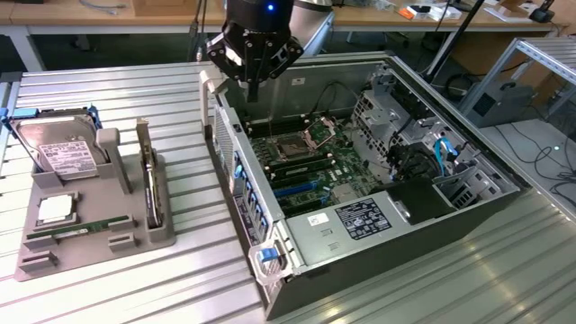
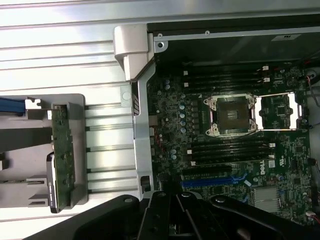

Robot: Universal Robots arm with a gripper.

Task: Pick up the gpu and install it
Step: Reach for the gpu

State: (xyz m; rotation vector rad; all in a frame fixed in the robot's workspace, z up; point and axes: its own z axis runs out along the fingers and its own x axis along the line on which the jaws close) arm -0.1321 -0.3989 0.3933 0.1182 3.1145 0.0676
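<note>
Exterior view: gpu [image 1: 152, 192] upright in grey holder [image 1: 85, 251]; claw [image 1: 253, 94] pressed together above open case [image 1: 360, 264].

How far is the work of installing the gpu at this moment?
Done: nothing yet. The gpu stands on edge in the gray holder, beside the open computer case. In hand: nothing; the gripper is shut and empty, over the case wall that faces the holder. Left: the picking up and the installing; the blue slot on the motherboard is unfilled.
</note>
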